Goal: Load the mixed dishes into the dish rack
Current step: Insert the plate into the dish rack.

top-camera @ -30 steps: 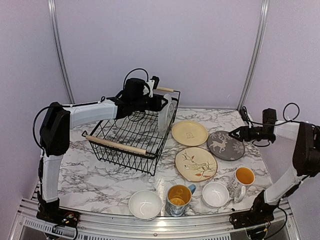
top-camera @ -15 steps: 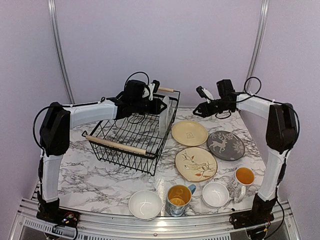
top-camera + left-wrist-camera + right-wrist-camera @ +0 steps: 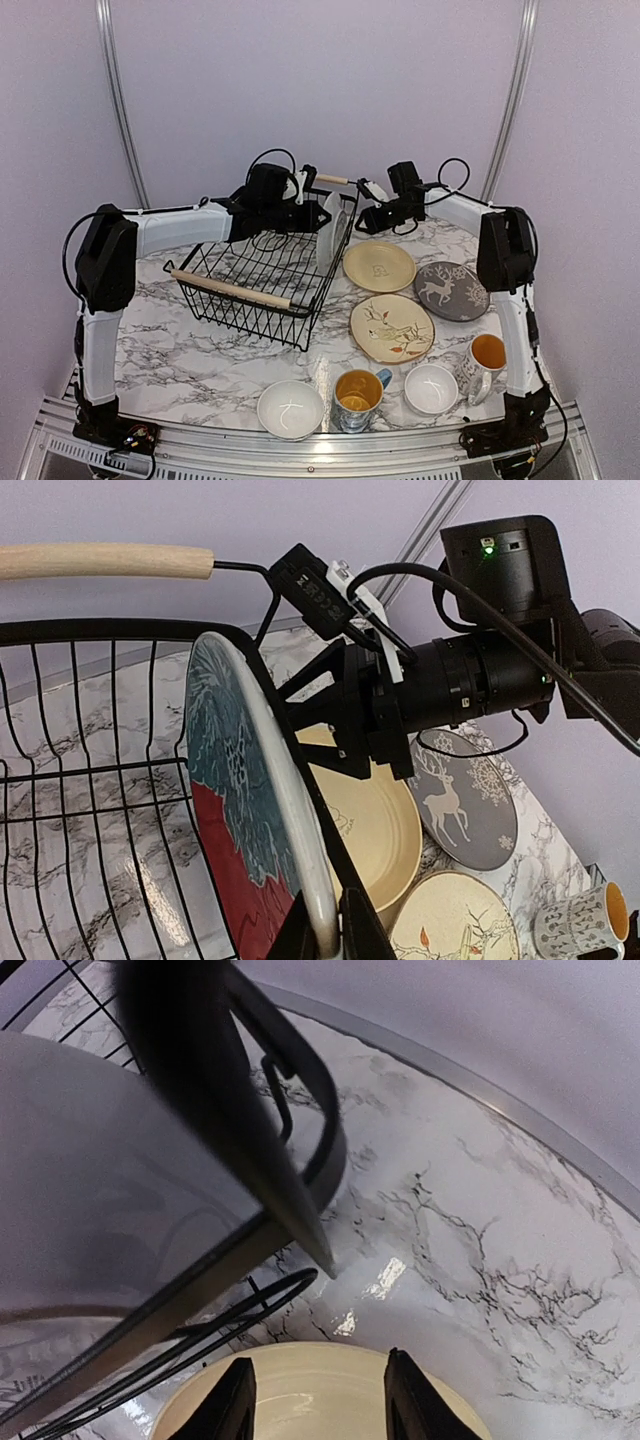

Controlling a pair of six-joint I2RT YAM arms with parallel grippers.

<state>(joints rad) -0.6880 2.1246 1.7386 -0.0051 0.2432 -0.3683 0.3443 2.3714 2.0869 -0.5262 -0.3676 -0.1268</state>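
While the left gripper [image 3: 330, 938] pinches the rim of a standing plate [image 3: 240, 810], the right gripper [image 3: 318, 1405] hangs with its fingers apart and nothing between them. The plate stands on its edge inside the dish rack [image 3: 235, 290], against the wire wall nearest the right gripper. That wall and the plate stand between the two grippers.

Just under the right gripper, the pale yellow plate [image 3: 379, 266] lies flat on the desk [image 3: 160, 340]. Beyond it lie the grey reindeer plate [image 3: 451, 290] and the cream bird plate [image 3: 391, 327]. Two white bowls [image 3: 290, 408] and two mugs [image 3: 358, 395] sit well apart from both grippers.

Only the left wrist view shows the plate's face, teal above and red below. The top view shows just its pale back. The right wrist view shows the rack wire close up and blurry.
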